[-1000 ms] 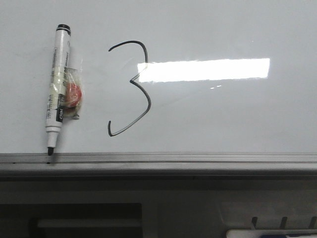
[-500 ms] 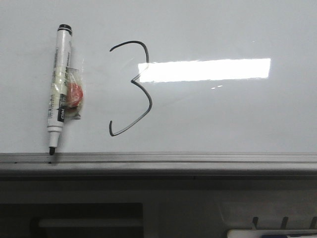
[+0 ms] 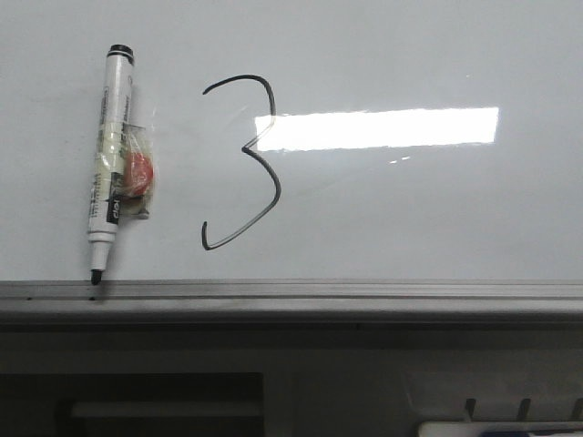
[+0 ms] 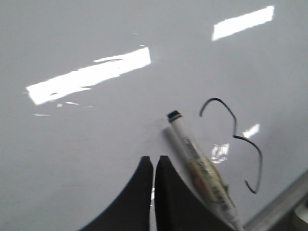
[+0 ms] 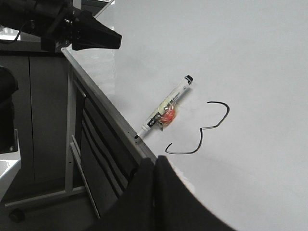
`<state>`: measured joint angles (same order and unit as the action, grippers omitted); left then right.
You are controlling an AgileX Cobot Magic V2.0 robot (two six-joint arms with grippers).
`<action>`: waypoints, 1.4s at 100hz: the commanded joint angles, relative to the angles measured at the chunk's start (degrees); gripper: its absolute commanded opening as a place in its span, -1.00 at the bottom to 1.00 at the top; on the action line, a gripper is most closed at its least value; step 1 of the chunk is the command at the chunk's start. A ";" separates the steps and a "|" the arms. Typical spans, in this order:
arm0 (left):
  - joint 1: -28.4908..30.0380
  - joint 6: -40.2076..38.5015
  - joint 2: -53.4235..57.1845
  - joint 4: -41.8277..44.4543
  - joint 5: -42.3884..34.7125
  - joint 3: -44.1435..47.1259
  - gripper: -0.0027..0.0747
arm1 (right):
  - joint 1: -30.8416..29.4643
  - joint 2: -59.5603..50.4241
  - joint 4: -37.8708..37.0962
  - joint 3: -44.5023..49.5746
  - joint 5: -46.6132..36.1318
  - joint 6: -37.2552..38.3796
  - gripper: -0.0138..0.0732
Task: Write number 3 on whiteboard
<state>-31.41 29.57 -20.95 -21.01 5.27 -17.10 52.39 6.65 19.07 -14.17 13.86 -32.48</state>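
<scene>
- Since the number 3 [image 3: 242, 162] already stands drawn on the whiteboard [image 3: 410, 218], left of the glare, little looks left to do.
- The marker [image 3: 109, 162] lies just beside it, long axis upright, tip at the rail [image 3: 364, 293].
- The left gripper [image 4: 154, 166] is nearer, its fingers pressed together, empty; the right gripper [image 5: 155, 166] likewise.

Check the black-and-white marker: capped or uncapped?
Uncapped. The black-and-white marker lies flat on the glossy pale whiteboard, bare black nib touching the grey metal rail.

number 3 [image 3: 241, 162]: thin black line
whiteboard [image 3: 410, 209]: glossy pale grey-white
rail [image 3: 364, 291]: grey
marker [image 3: 109, 159]: white barrel, black print, black ends
wrapper [image 3: 137, 175]: clear, red-orange inside
</scene>
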 commanded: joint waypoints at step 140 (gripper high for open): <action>30.10 -34.60 22.58 21.85 11.59 17.80 -0.99 | -0.30 0.44 0.35 -1.58 -4.70 0.01 -0.82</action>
<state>-1.44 -4.41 0.32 0.76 19.36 0.06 52.39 6.65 19.13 -14.14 13.77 -32.48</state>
